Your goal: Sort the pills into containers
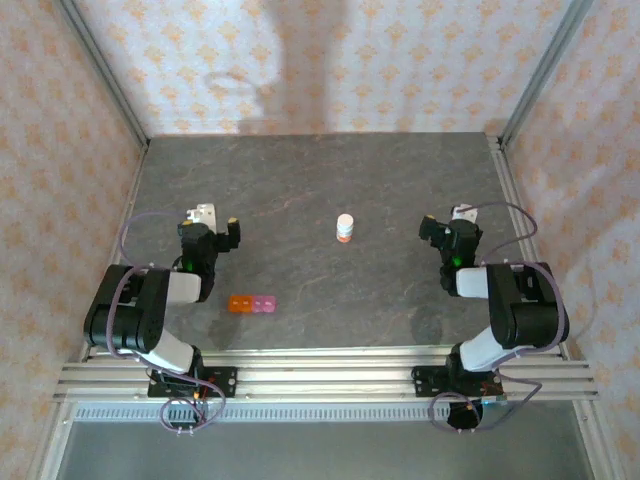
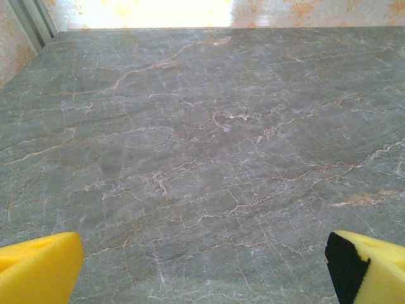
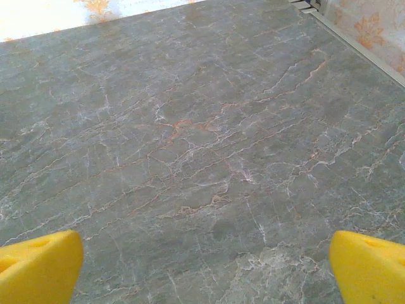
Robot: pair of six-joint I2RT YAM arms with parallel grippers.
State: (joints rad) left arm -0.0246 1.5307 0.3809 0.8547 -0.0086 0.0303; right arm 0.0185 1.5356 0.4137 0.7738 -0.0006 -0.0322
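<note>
flat on the grey marble table (image 1: pixel 330 180) near its front edge, close by the left arm: containers (image 1: pixel 252 304), orange end toward that arm. upright mid-table, well apart: white bottle (image 1: pixel 345 228). spread wide and empty: left gripper (image 1: pixel 220 222), right gripper (image 1: pixel 445 220).

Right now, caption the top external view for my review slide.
Left gripper and right gripper open, empty; containers front-left, white bottle upright at centre.

Soft, even light — the far wall (image 2: pixel 158 12) washes out in glare only in the wrist views.
</note>
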